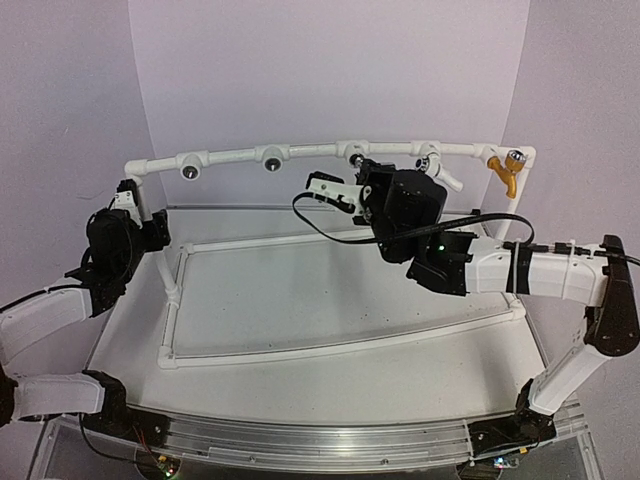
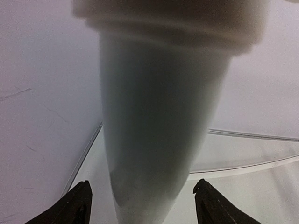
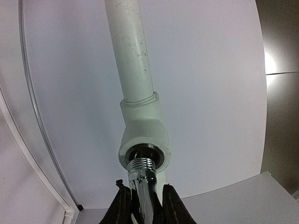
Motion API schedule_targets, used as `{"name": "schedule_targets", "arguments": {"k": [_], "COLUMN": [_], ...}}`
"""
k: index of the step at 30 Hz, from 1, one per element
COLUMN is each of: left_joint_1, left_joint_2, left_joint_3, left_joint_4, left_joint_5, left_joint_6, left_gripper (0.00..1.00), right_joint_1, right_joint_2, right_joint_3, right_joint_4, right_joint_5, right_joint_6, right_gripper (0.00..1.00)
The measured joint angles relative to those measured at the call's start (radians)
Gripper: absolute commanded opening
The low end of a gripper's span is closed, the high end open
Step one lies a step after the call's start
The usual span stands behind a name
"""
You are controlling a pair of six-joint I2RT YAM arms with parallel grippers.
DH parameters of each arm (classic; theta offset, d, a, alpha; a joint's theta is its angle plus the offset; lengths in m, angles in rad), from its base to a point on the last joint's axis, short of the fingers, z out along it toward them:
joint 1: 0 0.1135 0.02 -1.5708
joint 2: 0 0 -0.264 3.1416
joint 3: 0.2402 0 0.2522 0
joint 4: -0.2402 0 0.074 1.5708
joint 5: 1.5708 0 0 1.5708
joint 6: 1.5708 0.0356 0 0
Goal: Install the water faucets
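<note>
Top view: the right gripper is stretched to the far edge, nose at a tee fitting on the white pipe frame; the left gripper is off at the far-left corner. Left wrist: fingers spread either side of a frame post, gaps showing. Right wrist: jaws clamped on the silver faucet, long axis lined up with the tee's socket, threads at its mouth.

The white table carries the white pipe frame, its rectangular base lying flat on top.
</note>
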Motion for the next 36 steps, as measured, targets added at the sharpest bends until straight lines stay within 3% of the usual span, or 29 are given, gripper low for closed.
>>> {"name": "schedule_targets", "arguments": {"k": [11, 22, 36], "left_joint_1": [0.000, 0.000, 0.001], "left_joint_2": [-0.039, -0.065, -0.112], "left_joint_3": [-0.089, -0.125, -0.155], "left_joint_4": [0.084, 0.105, 0.102], "left_joint_5": [-0.011, 0.006, 0.009], "left_joint_6": [0.009, 0.007, 0.013], "left_gripper": [0.33, 0.09, 0.02], "right_joint_1": [-0.001, 0.001, 0.018], "right_joint_2": [0.006, 0.051, 0.087], "right_joint_3": [-0.014, -0.005, 0.051], "right_joint_4": [0.079, 0.114, 0.117], "right_joint_5": [0.011, 0.047, 0.053], "right_joint_6": [-0.057, -0.065, -0.065], "right_gripper": [0.00, 0.00, 0.00]}}
